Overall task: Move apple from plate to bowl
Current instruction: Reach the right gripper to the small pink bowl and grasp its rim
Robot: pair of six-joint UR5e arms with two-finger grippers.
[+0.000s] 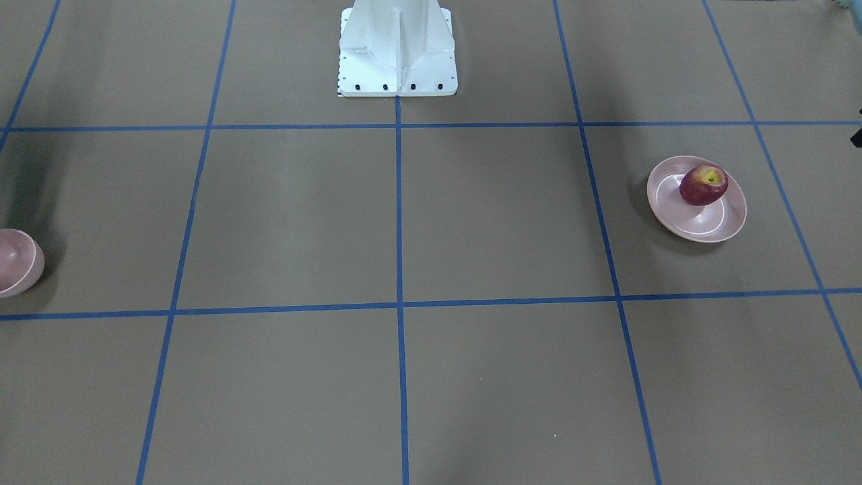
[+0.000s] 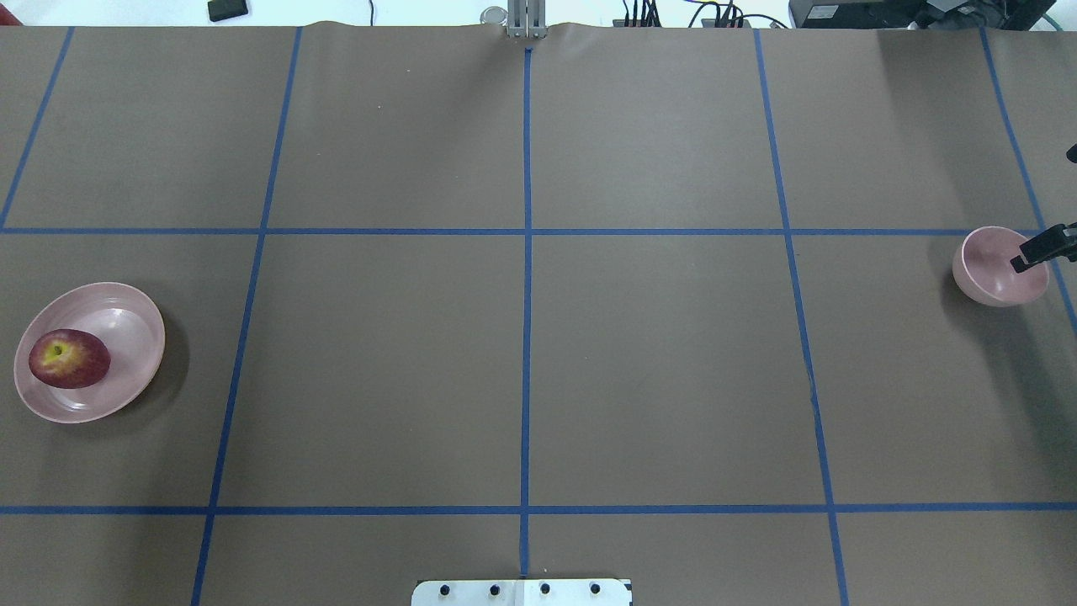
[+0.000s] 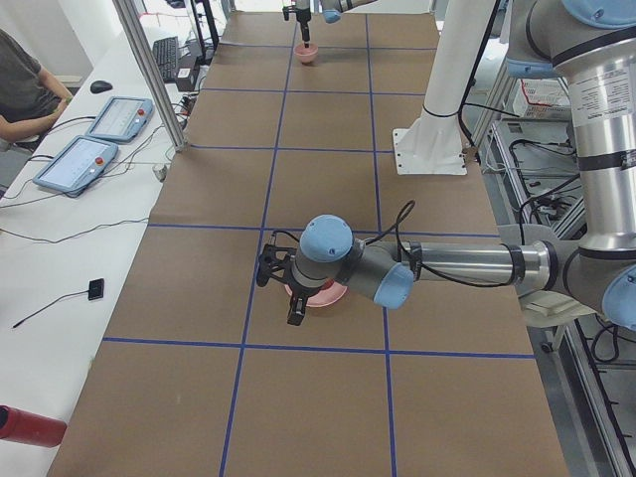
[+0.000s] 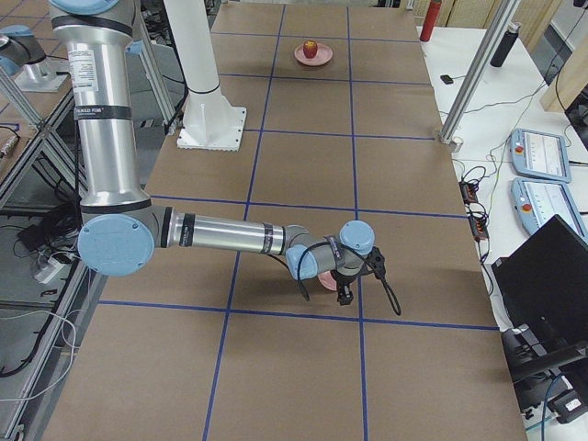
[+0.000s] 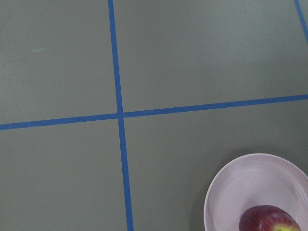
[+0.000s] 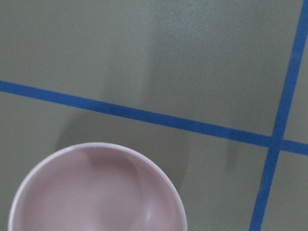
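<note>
The dark red apple (image 2: 69,358) lies on the wide pink plate (image 2: 126,324) at the table's left side. Both also show in the front view, the apple (image 1: 704,185) toward the plate's (image 1: 700,225) far rim. The small pink bowl (image 2: 989,273) stands empty at the far right. My left gripper (image 3: 281,290) hovers by the plate; the left wrist view shows the apple (image 5: 267,220) at its lower right corner. My right gripper (image 4: 344,289) hovers over the bowl (image 6: 96,192); a black part of it (image 2: 1042,249) crosses the bowl's rim. I cannot tell whether either gripper is open or shut.
The robot's white base (image 1: 397,50) stands at the table's middle near edge. Blue tape lines (image 2: 527,252) divide the brown table into squares. A metal post (image 3: 149,70), operator tablets (image 3: 75,164) and a red bottle (image 3: 25,425) sit along the far side.
</note>
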